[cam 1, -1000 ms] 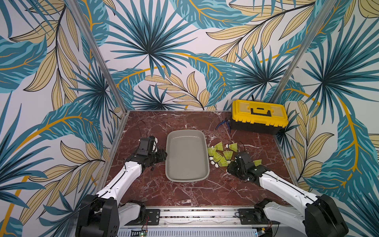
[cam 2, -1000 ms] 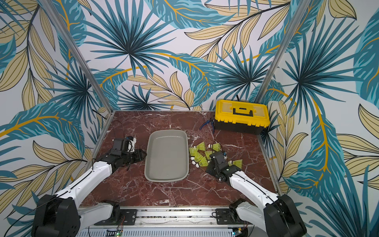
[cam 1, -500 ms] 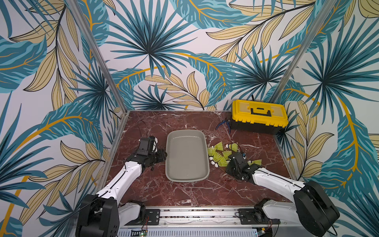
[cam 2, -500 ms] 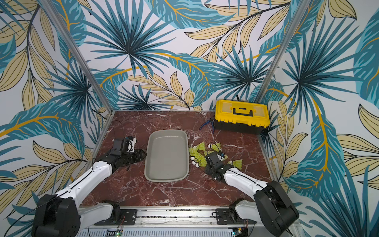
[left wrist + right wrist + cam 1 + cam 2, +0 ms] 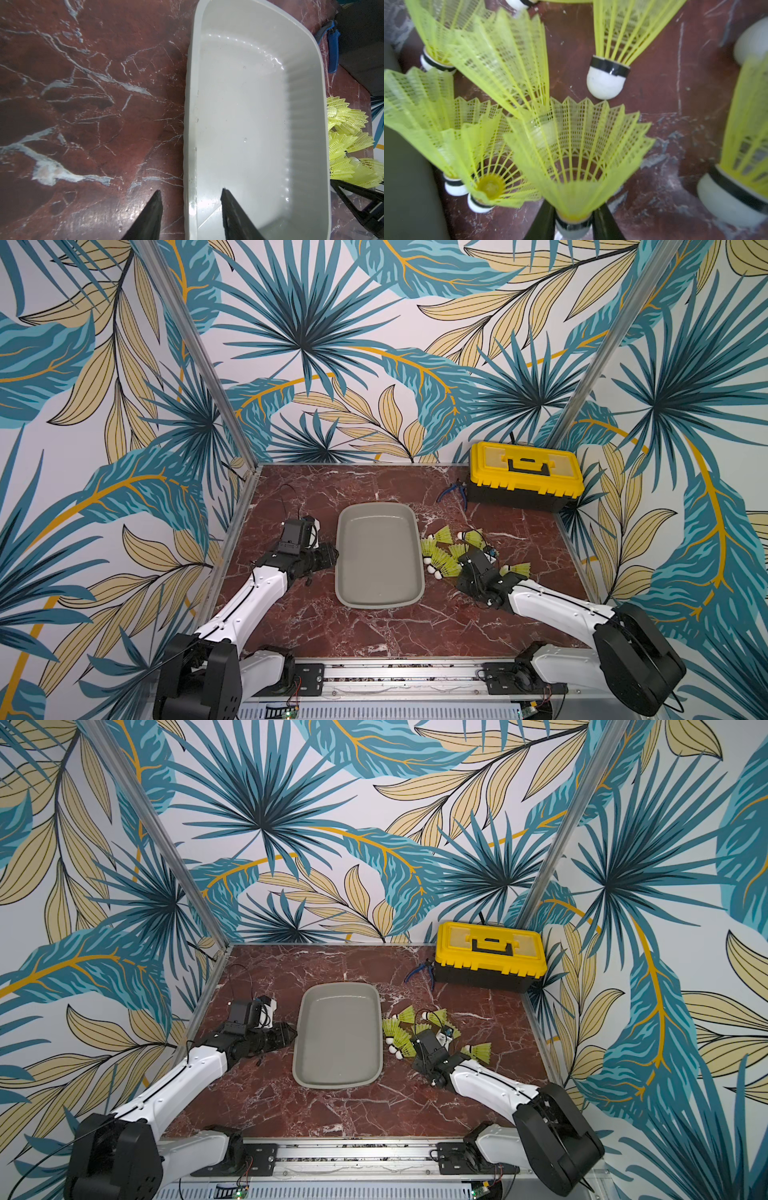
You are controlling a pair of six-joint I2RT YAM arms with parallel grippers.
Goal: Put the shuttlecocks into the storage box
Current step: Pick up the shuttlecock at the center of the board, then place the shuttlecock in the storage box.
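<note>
My right gripper (image 5: 573, 225) has its jaws closed on one shuttlecock (image 5: 577, 158). The two black fingers (image 5: 544, 222) press on either side of its dark band and white tip. Its yellow skirt fans open straight out ahead of the jaws. I cannot tell whether it is off the table (image 5: 374, 635) or resting on it.

The other shuttlecocks (image 5: 440, 558) lie in a loose heap on the table just beyond those fingertips, outside the tray (image 5: 190, 104). Two of them crowd against the held skirt on the tray's side. One lies further ahead with its tip turned back toward the jaws, apart from the held one, and another lies off to the opposite side. In both top views a lone shuttlecock (image 5: 517, 569) lies behind the jaws, beside the wrist, on the side away from the tray.

My left gripper (image 5: 190, 190) has its jaws open and straddling the tray's near long rim. One finger is over the table outside and the other over the tray floor inside. I cannot tell whether either finger touches the rim. The tray stretches away ahead of these jaws, flat on the table between my two grippers, and the heap shows past its far wall.

Well beyond the right jaws a yellow-lidded toolbox (image 5: 525, 472) sits in the back corner. Blue-handled pliers (image 5: 451, 491) lie just beside it.
</note>
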